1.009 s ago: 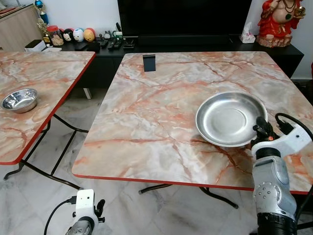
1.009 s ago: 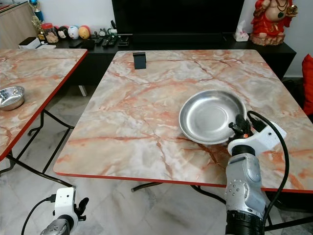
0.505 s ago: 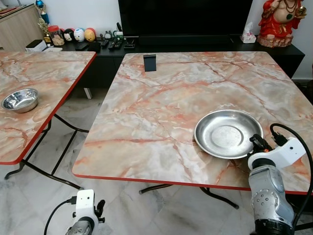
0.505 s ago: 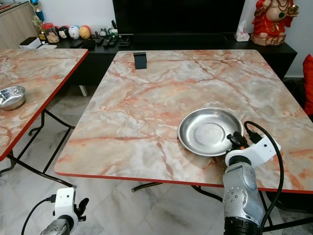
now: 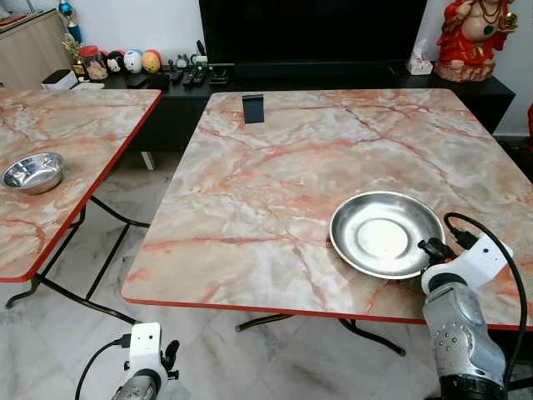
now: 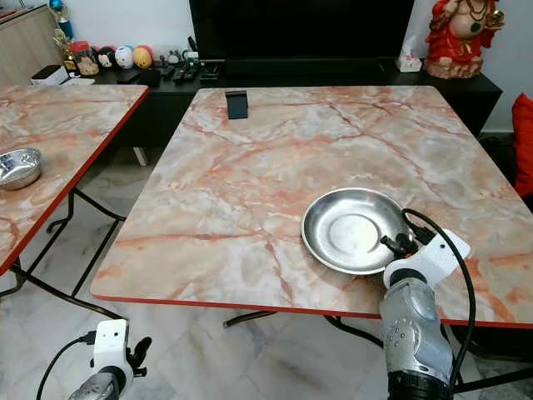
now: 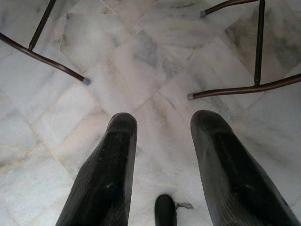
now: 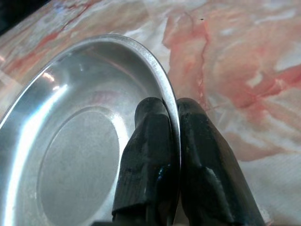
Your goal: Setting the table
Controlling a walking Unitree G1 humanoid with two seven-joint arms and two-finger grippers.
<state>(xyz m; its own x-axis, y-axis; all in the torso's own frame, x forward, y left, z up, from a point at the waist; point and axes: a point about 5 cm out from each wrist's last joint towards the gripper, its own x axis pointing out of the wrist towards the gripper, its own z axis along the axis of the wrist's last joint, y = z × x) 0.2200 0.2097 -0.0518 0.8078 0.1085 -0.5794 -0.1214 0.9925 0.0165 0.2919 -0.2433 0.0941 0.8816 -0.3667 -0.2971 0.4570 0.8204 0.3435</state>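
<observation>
A round steel plate (image 5: 385,233) sits low over the near right part of the marble table (image 5: 275,183). My right gripper (image 5: 432,247) is shut on its near right rim; in the right wrist view the two black fingers (image 8: 150,155) pinch the plate's edge (image 8: 94,155) between them. A small steel bowl (image 5: 34,171) rests on the second marble table (image 5: 83,125) to the left. My left gripper (image 7: 162,141) hangs open low at the left, over the tiled floor (image 7: 141,70).
A small black stand (image 5: 252,107) is upright near the main table's far edge. Behind it a dark cabinet (image 5: 191,79) carries remotes, jars and figurines, with a red statue (image 5: 471,37) at the far right. Metal table legs (image 7: 235,87) cross the floor.
My right gripper has lowered the plate and drawn it toward the table's near edge. The left arm has not moved.
</observation>
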